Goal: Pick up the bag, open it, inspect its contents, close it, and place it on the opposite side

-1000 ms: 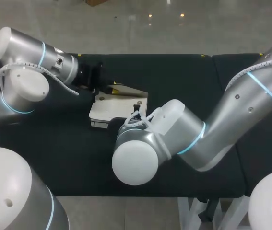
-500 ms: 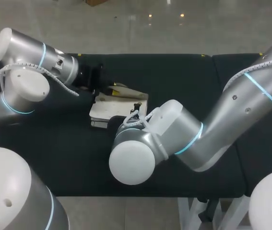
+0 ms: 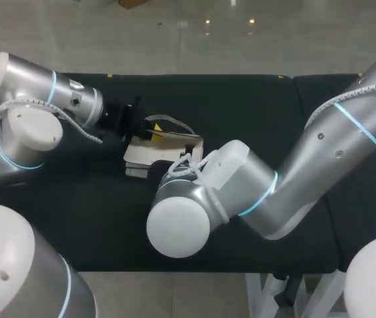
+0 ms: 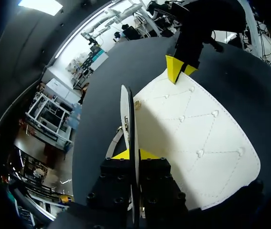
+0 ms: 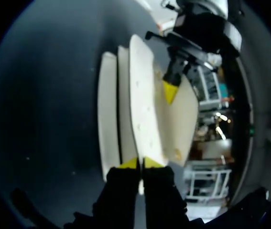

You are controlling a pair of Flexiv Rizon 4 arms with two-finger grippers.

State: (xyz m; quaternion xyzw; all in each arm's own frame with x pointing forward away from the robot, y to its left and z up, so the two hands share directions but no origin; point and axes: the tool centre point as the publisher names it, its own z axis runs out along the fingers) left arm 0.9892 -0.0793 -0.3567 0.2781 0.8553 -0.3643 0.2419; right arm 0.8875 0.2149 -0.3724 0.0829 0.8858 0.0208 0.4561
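Observation:
A white quilted bag (image 3: 142, 154) lies on the black table left of centre. In the left wrist view my left gripper (image 4: 134, 154) is shut on the thin edge of the flap (image 4: 125, 112), which stands upright beside the quilted panel (image 4: 195, 138). In the right wrist view my right gripper (image 5: 139, 163) is shut on the edge of a white panel (image 5: 142, 95) at the bag's opposite end, with further panels (image 5: 108, 109) beside it. Each wrist view shows the other arm's yellow tip over the bag. In the head view my right wrist (image 3: 194, 179) hides its gripper, and a strap loop (image 3: 164, 119) arches behind the bag.
The black table (image 3: 254, 106) stretches bare to the right of the bag as far as a seam near its right end. More bare cloth lies in front of the bag, toward the table's near edge. My right arm's forearm crosses the right half of the table.
My right gripper has shut on the bag's edge. My left arm has drawn back to the left, lowering the flap, so less of the bag's flat top shows.

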